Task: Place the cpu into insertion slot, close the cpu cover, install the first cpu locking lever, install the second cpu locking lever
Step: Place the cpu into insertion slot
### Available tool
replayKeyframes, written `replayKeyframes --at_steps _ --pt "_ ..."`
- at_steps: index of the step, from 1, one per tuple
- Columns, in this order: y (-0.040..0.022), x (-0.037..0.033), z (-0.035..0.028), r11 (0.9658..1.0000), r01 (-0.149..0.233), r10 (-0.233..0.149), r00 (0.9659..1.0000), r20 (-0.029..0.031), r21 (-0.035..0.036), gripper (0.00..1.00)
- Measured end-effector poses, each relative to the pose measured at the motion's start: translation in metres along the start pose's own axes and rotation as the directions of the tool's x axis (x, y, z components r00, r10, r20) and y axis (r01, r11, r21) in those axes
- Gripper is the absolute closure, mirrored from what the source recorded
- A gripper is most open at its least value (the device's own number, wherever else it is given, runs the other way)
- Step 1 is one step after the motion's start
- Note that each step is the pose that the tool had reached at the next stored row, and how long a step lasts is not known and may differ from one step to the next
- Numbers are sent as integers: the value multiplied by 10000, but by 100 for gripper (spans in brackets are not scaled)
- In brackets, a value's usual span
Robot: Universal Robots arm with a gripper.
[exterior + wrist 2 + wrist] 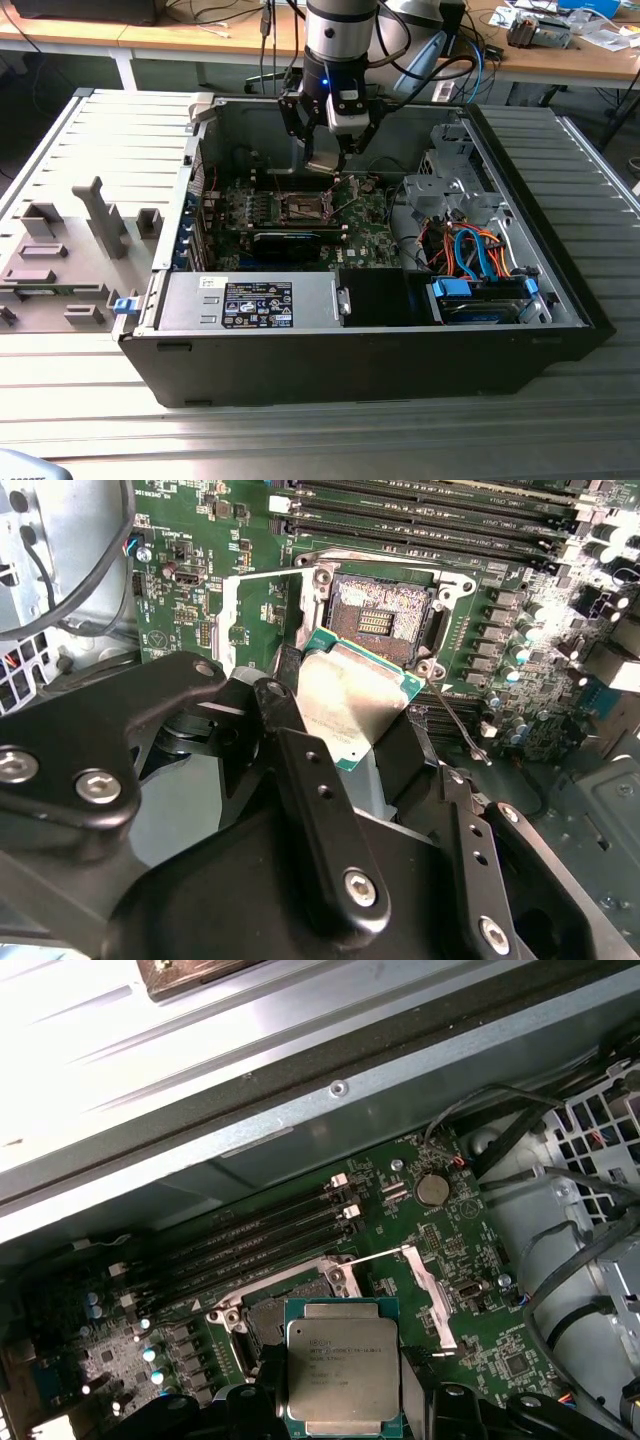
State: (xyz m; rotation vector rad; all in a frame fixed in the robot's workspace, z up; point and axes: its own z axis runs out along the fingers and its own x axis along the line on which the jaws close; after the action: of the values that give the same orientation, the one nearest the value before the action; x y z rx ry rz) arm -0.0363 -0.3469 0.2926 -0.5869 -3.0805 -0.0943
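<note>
Jaws: clenched on cpu [355, 705], gripping two opposite edges | cpu: held just short of insertion slot [382, 602], unseated | cpu cover [428, 1298]: swung open beside slot | handling: probably light, stiff, slick-topped, fragile underneath; edge hold suits.

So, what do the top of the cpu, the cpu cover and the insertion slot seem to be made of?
The top of the cpu looks like dull grey metal with soft glare; its edge is green board. Thin and shiny silver, the cpu cover is probably bare steel. Matte black, the insertion slot seems plastic, inside a silver metal rim.
</note>
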Motion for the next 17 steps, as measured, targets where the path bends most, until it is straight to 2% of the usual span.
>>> replayKeyframes --at_steps 17 --pt "-1 0 8 10000 -89 89 10000 5 -1 45"
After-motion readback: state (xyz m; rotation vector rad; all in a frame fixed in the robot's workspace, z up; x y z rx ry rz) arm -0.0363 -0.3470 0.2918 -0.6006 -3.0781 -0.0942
